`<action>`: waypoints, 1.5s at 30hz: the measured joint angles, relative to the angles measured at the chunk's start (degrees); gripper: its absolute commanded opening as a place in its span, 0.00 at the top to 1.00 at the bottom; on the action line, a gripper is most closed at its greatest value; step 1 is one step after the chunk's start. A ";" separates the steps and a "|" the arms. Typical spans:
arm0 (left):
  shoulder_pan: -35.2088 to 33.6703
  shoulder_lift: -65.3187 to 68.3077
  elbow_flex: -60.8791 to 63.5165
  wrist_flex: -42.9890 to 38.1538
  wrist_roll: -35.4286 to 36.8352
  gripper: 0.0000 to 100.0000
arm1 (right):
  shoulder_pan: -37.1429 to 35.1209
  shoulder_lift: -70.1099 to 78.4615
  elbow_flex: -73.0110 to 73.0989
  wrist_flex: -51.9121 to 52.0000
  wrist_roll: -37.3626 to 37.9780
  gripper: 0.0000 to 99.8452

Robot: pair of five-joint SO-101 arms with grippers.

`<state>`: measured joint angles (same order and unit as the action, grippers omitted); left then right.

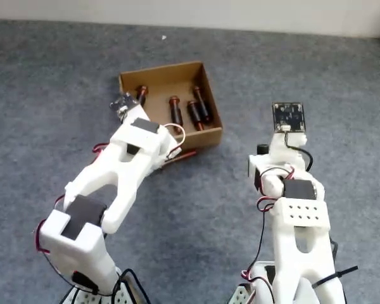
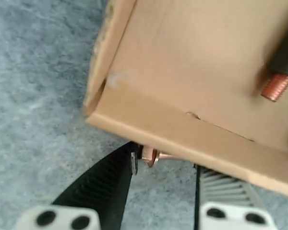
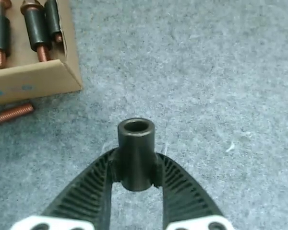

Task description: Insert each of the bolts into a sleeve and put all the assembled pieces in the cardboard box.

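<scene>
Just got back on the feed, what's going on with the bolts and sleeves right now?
The right gripper is shut on a black sleeve, held upright with its opening facing up, over the carpet beside the cardboard box. The left gripper is open and down at the box's front wall, its fingers on either side of a loose bolt lying on the carpet along that wall. Four assembled pieces already lie in the box.

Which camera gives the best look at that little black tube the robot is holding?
The right wrist view: the sleeve stands upright in the right gripper, open bore toward the camera. The high view gives a small dark spot by that arm, likely it. The left wrist view faces the cardboard box.
</scene>
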<state>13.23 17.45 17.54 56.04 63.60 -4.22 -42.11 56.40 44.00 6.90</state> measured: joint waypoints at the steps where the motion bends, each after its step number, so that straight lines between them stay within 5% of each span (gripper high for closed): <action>1: 0.62 0.00 -0.88 1.58 0.00 0.79 | 0.00 0.00 0.00 0.00 0.00 1.00; 5: 2.46 0.79 -3.16 6.24 -0.26 0.79 | 0.00 0.00 0.00 0.00 0.00 1.00; 15: 2.81 0.97 -3.60 13.01 -19.25 0.79 | 0.09 -0.18 0.00 0.00 0.00 1.00; 27: 6.42 1.14 -21.45 31.21 -25.58 0.79 | 0.09 -0.26 0.00 0.00 0.00 1.00; 38: 8.70 1.76 -20.57 31.91 -43.52 0.79 | 1.49 -0.26 0.00 0.00 0.00 1.00; 45: 8.97 1.76 -14.15 24.35 -45.71 0.79 | 1.76 -0.26 0.00 0.00 0.00 1.00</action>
<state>22.20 19.21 3.38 80.40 17.89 -2.46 -42.37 56.40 44.00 6.90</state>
